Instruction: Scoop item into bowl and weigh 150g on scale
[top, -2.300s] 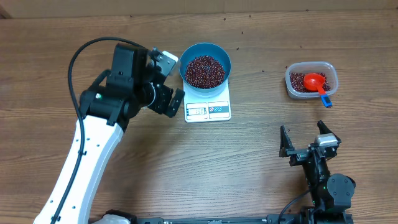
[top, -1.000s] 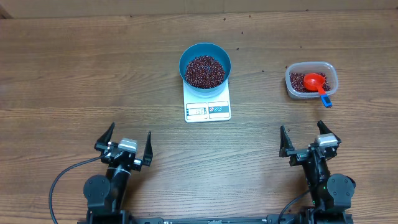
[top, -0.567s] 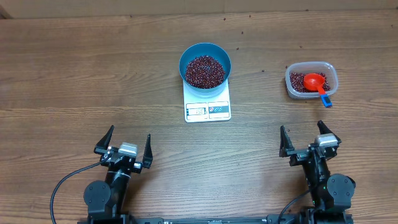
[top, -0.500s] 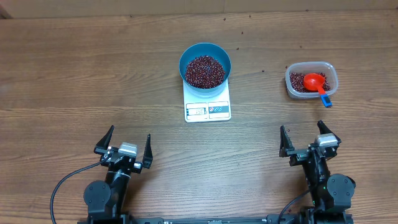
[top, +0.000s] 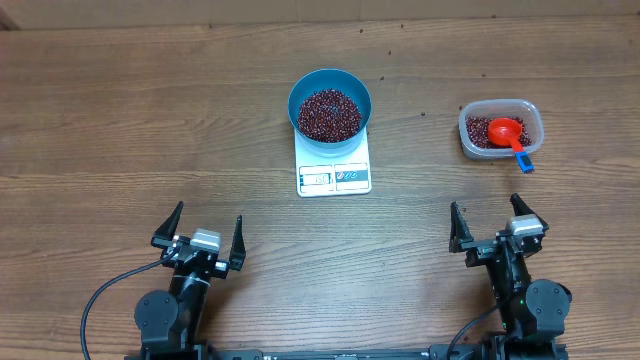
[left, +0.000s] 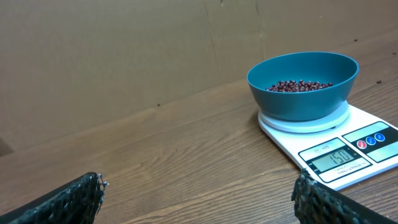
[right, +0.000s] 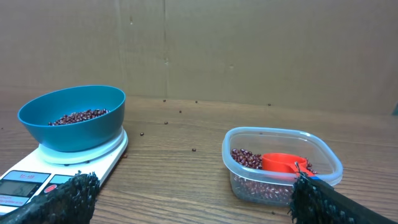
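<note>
A light-blue bowl holding dark red-brown beans stands on the white scale at the table's middle back. From the left wrist view the bowl and scale lie ahead to the right, the display lit. The right wrist view has the bowl and scale on the left. My left gripper is open near the front left edge, nothing between its fingers. At the front right my right gripper is open and empty too.
A clear plastic tub with more beans and a red scoop with a blue handle end sits at the right back; the tub also faces the right wrist. A few stray beans lie scattered on the wood.
The left arm has drawn back from beside the bowl to the front left edge, where it has stayed still for the last half second. The right arm has not moved.
</note>
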